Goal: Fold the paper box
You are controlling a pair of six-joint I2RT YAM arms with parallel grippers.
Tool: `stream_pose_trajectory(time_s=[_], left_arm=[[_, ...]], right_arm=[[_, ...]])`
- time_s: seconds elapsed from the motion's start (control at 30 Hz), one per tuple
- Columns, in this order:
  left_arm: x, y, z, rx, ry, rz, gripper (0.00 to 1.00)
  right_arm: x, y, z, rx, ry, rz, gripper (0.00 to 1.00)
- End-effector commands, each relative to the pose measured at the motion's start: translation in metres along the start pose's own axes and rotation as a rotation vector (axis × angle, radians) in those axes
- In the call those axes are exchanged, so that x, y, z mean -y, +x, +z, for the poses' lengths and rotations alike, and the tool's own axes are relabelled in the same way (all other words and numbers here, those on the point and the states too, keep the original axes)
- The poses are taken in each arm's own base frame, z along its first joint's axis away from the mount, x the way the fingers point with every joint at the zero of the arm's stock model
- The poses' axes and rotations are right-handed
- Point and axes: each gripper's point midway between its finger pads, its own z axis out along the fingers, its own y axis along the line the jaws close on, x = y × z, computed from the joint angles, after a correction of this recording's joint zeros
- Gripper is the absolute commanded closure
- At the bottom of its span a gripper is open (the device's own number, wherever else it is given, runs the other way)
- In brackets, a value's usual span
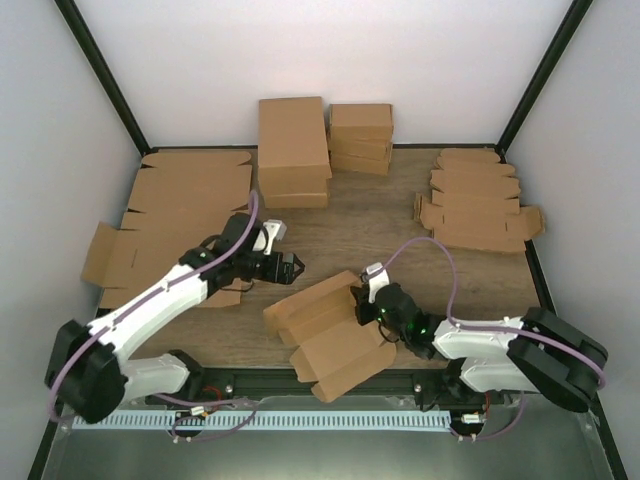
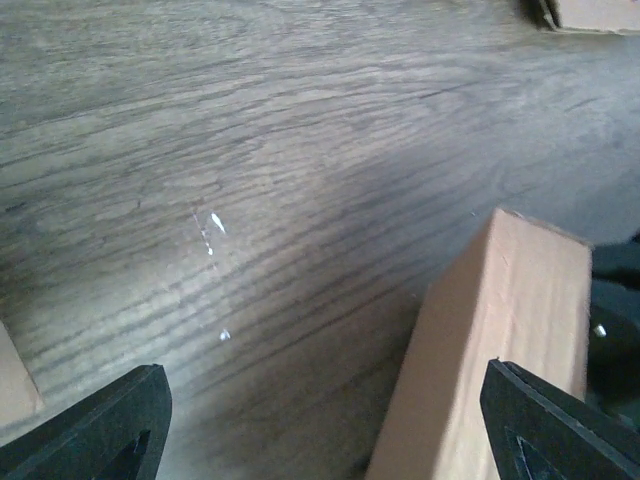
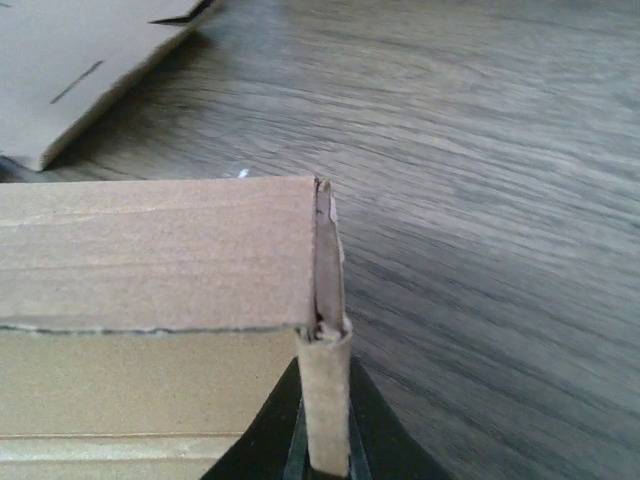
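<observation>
The paper box [image 1: 330, 335] lies half folded near the table's front middle, a brown cardboard piece with raised walls and a flap spread toward the front edge. My right gripper [image 1: 363, 306] is at its right end, shut on a doubled side wall [image 3: 327, 400] that stands up between the black fingers. My left gripper [image 1: 292, 268] hovers just left of the box's far corner with its jaws wide apart. In the left wrist view the box's wall [image 2: 500, 340] rises just inside the right finger [image 2: 560, 425], and bare table fills the rest of the gap.
Large flat cardboard sheets [image 1: 180, 210] lie stacked at the left. Two stacks of closed brown boxes [image 1: 292, 150] [image 1: 360, 135] stand at the back. A pile of small flat die-cut pieces [image 1: 480, 205] sits at the back right. White walls enclose the table.
</observation>
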Motion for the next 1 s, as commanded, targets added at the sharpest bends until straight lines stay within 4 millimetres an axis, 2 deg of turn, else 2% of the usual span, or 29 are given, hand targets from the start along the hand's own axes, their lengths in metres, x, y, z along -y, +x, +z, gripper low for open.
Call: stream_pose_trajectory(time_s=[0.0, 0.2, 0.43, 0.6, 0.77, 0.97], left_arm=[[0.009, -0.022, 0.018, -0.05, 0.115, 0.023, 0.14], [0.031, -0.021, 0.061, -0.178, 0.267, 0.025, 0.2], [0.052, -0.012, 0.094, -0.253, 0.31, 0.061, 0.2], [0.052, -0.001, 0.102, -0.274, 0.338, 0.044, 0.25], [0.041, 0.011, 0.108, -0.299, 0.304, 0.037, 0.26], [0.029, 0.015, 0.111, -0.293, 0.256, 0.036, 0.25]], right_arm=[[-0.03, -0.033, 0.003, 0.137, -0.129, -0.073, 0.94], [-0.039, -0.039, 0.002, 0.181, -0.181, -0.094, 0.93], [-0.047, -0.045, 0.005, 0.22, -0.209, -0.136, 0.92], [-0.048, -0.046, 0.013, 0.231, -0.207, -0.137, 0.91], [-0.05, -0.042, 0.023, 0.218, -0.208, -0.142, 0.9], [-0.053, -0.033, 0.028, 0.193, -0.225, -0.14, 0.83]])
